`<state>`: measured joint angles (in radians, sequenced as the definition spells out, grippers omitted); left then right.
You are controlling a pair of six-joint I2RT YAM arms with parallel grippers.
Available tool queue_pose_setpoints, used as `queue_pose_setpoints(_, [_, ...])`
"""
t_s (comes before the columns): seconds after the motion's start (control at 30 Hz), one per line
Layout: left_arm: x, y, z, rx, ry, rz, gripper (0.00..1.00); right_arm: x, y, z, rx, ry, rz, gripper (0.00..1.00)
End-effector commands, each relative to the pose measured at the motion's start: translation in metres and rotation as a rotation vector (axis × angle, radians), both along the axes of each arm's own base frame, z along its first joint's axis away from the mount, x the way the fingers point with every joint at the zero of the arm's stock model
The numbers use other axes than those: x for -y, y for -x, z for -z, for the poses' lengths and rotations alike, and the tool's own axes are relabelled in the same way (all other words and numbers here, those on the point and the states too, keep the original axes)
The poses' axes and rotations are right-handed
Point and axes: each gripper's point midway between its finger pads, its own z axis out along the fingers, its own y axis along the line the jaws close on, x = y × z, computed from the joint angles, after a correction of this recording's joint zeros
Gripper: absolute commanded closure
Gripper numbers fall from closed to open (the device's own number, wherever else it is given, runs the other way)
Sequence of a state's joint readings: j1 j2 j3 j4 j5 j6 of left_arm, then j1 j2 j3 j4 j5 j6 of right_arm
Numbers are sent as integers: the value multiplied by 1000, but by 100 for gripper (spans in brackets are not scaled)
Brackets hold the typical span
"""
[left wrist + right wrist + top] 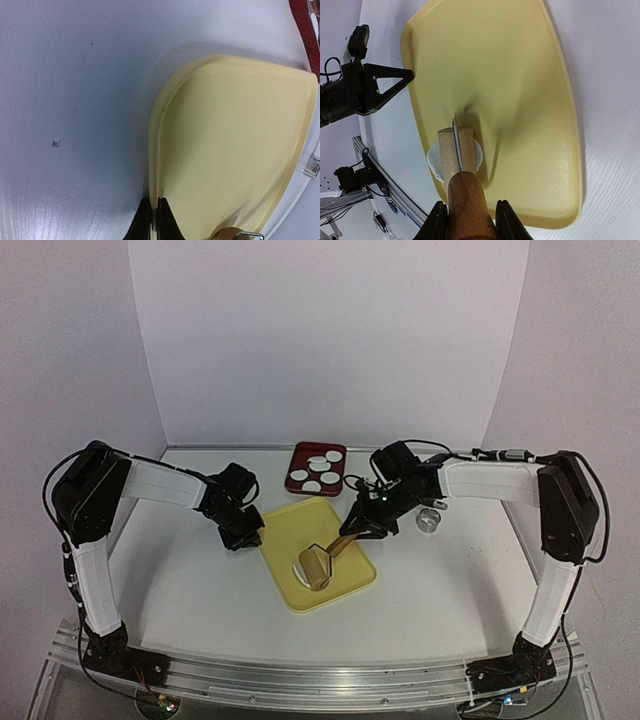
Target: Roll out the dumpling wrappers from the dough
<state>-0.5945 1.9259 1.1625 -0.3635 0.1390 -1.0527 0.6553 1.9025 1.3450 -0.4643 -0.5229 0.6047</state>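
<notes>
The yellow board (300, 525) lies mid-table. A flattened white dough patch (434, 159) lies on it, under the pale roller head (454, 150) of a wooden rolling pin (318, 565). My right gripper (470, 220) is shut on the pin's brown handle (467, 202); it also shows in the top view (352, 532). My left gripper (151, 217) is shut on the board's left rim (152, 150); it also shows in the top view (255, 535). Several round white dumpling wrappers (313, 473) lie in the red tray (297, 460) behind the board.
A small metal ring cutter (430, 521) stands on the table right of the board, near my right forearm. The left arm's gripper shows at the left of the right wrist view (402, 77). White walls close the back and sides.
</notes>
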Motion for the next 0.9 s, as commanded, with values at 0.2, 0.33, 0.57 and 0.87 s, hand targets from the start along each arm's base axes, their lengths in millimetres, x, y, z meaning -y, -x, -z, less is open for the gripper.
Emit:
queue_pose_setpoints(0.2, [-29, -30, -12, 87, -77, -86, 100, 212, 53, 109, -189, 948, 7, 100])
queue_pose_setpoints(0.33, [-30, -29, -12, 87, -81, -90, 100, 215, 51, 108, -188, 949, 12, 100])
queue_pose_setpoints(0.57, [-30, -29, -14, 90, -82, -89, 100, 219, 52, 108, -193, 955, 18, 100])
queue_pose_setpoints(0.87, [-30, -29, -16, 96, -83, -81, 100, 221, 53, 107, -198, 952, 34, 100])
